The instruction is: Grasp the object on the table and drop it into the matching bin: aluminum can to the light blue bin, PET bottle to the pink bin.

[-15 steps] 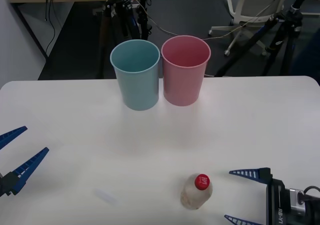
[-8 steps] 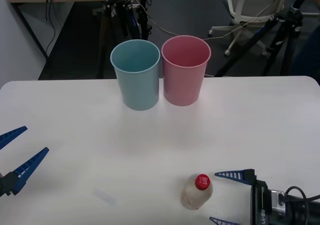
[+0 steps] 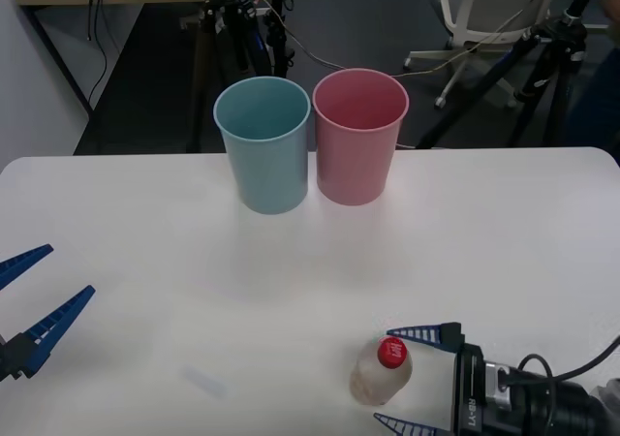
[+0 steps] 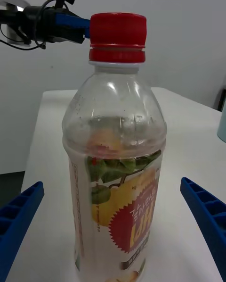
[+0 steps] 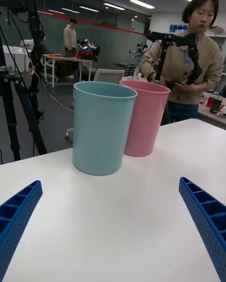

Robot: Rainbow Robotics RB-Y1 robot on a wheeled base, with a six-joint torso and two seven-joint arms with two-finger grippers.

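The PET bottle [image 3: 379, 376], clear with a red cap and a pale label, stands upright near the front edge of the white table [image 3: 504, 223]. My right gripper [image 3: 382, 376] is open, with one blue finger on each side of the bottle and not touching it. The right wrist view shows the bottle [image 4: 115, 159] close up between the open fingers [image 4: 202, 206]. The light blue bin [image 3: 263, 143] and the pink bin [image 3: 358, 136] stand side by side at the back. My left gripper [image 3: 72, 269] waits open at the table's left edge, facing both bins [image 5: 101, 126].
Tripod legs [image 3: 542, 58] and an office chair [image 3: 484, 10] stand on the floor behind the table's far edge. A faint pale mark [image 3: 203, 381] lies on the tabletop left of the bottle. Wide bare tabletop separates the bottle from the bins.
My right gripper has slid left along the table's front, and its open fingers now stand on both sides of the bottle. The bottle, the bins and the left arm have not moved.
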